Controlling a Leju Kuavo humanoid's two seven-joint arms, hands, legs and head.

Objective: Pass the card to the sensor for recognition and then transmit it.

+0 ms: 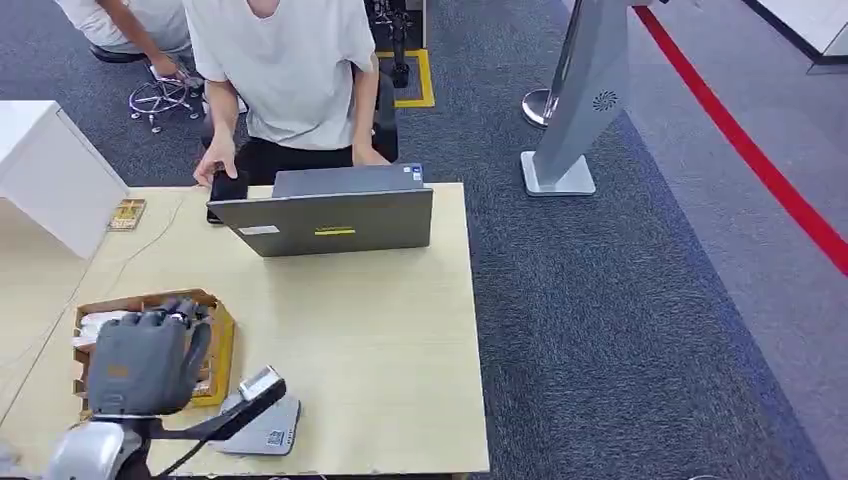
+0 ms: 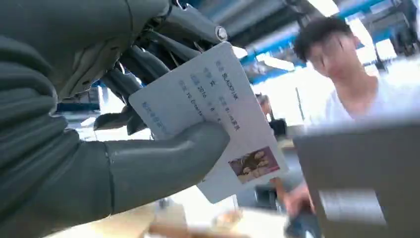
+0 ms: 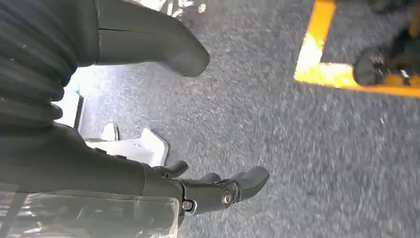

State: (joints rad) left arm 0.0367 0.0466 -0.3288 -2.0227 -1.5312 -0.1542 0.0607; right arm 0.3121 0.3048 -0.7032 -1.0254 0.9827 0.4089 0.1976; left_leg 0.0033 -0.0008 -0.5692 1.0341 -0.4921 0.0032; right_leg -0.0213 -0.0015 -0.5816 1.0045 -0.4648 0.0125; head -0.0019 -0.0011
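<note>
Left hand [image 2: 89,148] pinches card [image 2: 218,114]; thumb hides card's middle

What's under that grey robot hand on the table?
The left hand hangs over a cardboard box, hiding most of its contents; something white shows at one end. The wrist view shows the hand holding a card.

Legible markings: few

Card [image 2: 213,116]: rows of small blue print, mostly unreadable; "2016" can be made out, plus a small photo at one corner. Laptop [image 1: 335,220]: yellow sticker and white label on lid, text too small to read.
</note>
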